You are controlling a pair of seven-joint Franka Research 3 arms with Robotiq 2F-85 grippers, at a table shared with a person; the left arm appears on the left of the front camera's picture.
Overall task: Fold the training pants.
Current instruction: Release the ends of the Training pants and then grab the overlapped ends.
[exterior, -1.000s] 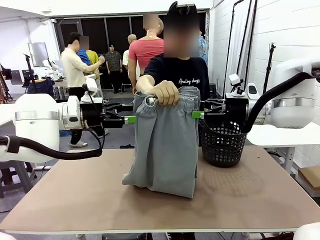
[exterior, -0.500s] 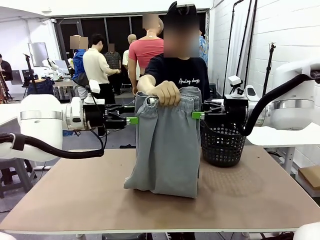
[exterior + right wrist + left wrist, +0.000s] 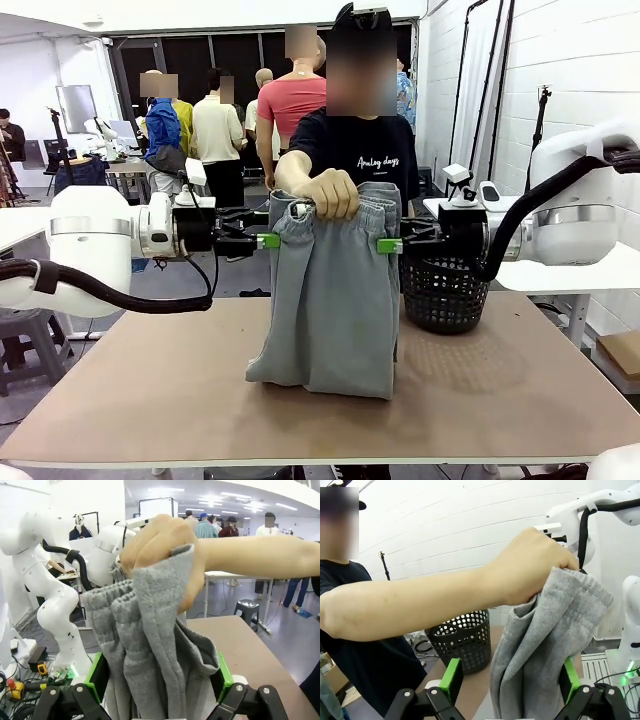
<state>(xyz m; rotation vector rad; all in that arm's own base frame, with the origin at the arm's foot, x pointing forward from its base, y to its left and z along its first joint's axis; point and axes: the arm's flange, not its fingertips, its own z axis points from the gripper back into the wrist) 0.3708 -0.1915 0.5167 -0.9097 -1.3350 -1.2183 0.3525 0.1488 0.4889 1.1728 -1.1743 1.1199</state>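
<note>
- Fingers (image 3: 451, 679) of left gripper (image 3: 268, 240) and right gripper (image 3: 388, 245) gaped wide, empty, training pants (image 3: 330, 300) between them.
- Closing squarely on the waistband (image 3: 375, 212) edges looked best, with the person's hand (image 3: 333, 192) kept beyond the fingertips.

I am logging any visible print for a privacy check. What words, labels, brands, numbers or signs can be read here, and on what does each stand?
"Analog days": small white script across the chest of the person's black T-shirt, in the front view.
Training pants: no print or label shows.
Black mesh basket: no print shows.
Background: nothing there is legible.
</note>
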